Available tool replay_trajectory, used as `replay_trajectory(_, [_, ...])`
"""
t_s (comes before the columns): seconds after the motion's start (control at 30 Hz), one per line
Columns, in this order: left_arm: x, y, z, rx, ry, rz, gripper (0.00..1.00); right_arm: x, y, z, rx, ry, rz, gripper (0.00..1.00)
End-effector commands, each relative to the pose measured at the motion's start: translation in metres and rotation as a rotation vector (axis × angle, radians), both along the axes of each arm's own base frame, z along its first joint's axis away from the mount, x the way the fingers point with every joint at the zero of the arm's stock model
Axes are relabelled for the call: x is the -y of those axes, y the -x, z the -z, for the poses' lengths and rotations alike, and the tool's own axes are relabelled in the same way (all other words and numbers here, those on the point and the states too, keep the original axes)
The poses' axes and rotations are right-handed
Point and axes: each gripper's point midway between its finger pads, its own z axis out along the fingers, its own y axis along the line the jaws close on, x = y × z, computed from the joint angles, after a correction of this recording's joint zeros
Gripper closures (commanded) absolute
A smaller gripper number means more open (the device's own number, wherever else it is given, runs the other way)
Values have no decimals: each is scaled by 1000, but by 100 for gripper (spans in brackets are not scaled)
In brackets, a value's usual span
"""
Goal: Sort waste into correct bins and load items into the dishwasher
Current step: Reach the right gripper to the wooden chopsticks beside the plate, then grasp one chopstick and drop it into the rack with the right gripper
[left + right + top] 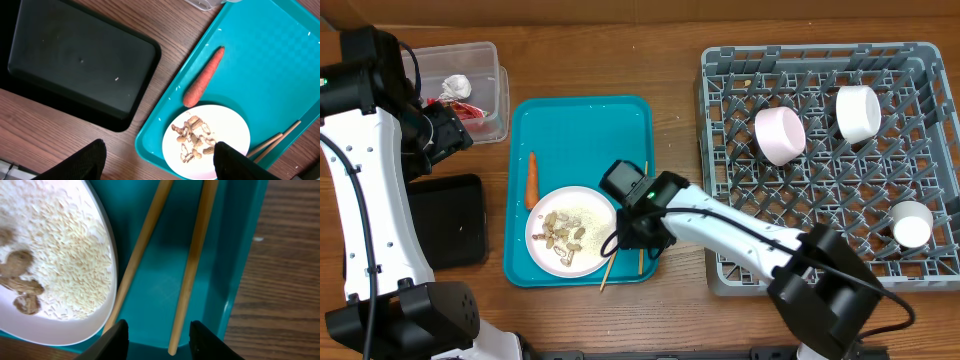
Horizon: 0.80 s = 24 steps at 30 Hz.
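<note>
My right tool (157,341) hangs spread over the chopsticks (192,270) at the near right edge of the teal tray (165,280). I see the plate (60,332) with peanut shells (20,265) touches the left stick there. My left tool (160,162) is spread too, holding nothing.

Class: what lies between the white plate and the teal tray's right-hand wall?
Two wooden chopsticks, side by side on the teal tray's floor; the right wrist view shows it.
</note>
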Motion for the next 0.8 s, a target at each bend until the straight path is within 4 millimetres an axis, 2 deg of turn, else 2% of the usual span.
replay_trajectory(0.0, [1, -2, -6, 23, -1, 2, 29, -1, 1, 15, -15, 41, 44, 59])
replay_trajectory(0.2, [1, -2, -6, 23, -2, 5, 29, 3, 0, 34, -35, 83, 88, 61])
replay_trajectory(0.4, [1, -2, -6, 23, -2, 5, 29, 2, -2, 39, -33, 83, 102, 73])
replay_trajectory(0.53, [1, -2, -6, 23, -2, 5, 29, 1, -2, 39, -33, 82, 102, 86])
replay_trajectory(0.77, [1, -2, -6, 23, -2, 5, 29, 1, -3, 39, -31, 82, 105, 93])
